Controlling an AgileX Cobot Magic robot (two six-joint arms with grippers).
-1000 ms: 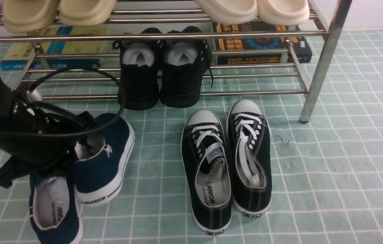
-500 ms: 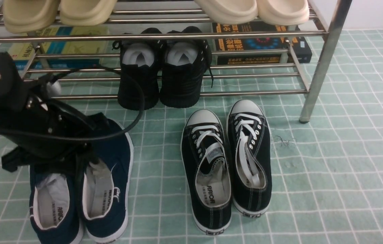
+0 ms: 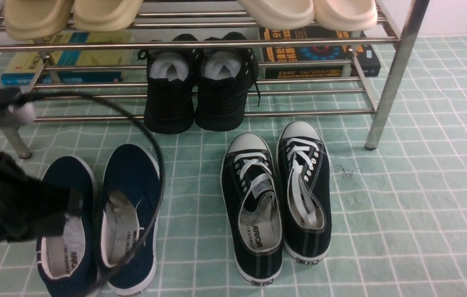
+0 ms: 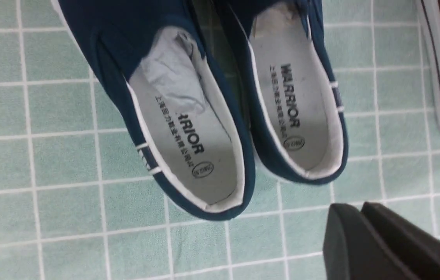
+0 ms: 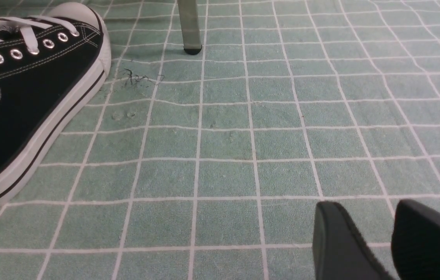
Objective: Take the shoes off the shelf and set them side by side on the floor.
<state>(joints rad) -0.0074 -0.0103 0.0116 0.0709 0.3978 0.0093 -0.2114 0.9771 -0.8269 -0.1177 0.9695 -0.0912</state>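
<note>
Both navy-blue slip-on shoes lie side by side on the mint-green floor at the front left, toes toward the chrome shelf: one on the left, the other touching it on the right. In the left wrist view their grey "WARRIOR" insoles face up. My left gripper is blurred at the left edge, over the left shoe's instep. In its wrist view the left gripper is shut and holds nothing. My right gripper is open above bare floor, out of the front view.
Black lace-up sneakers with grey toe caps stand on the floor right of the navy pair. All-black shoes stuffed with white paper sit on the lower tier between books. Beige slippers rest on the top tier. A shelf leg stands ahead of the right gripper.
The second navy shoe came down from a tilted, lifted pose to lie flat beside the first. My left gripper let it go and drew back toward the left edge.
</note>
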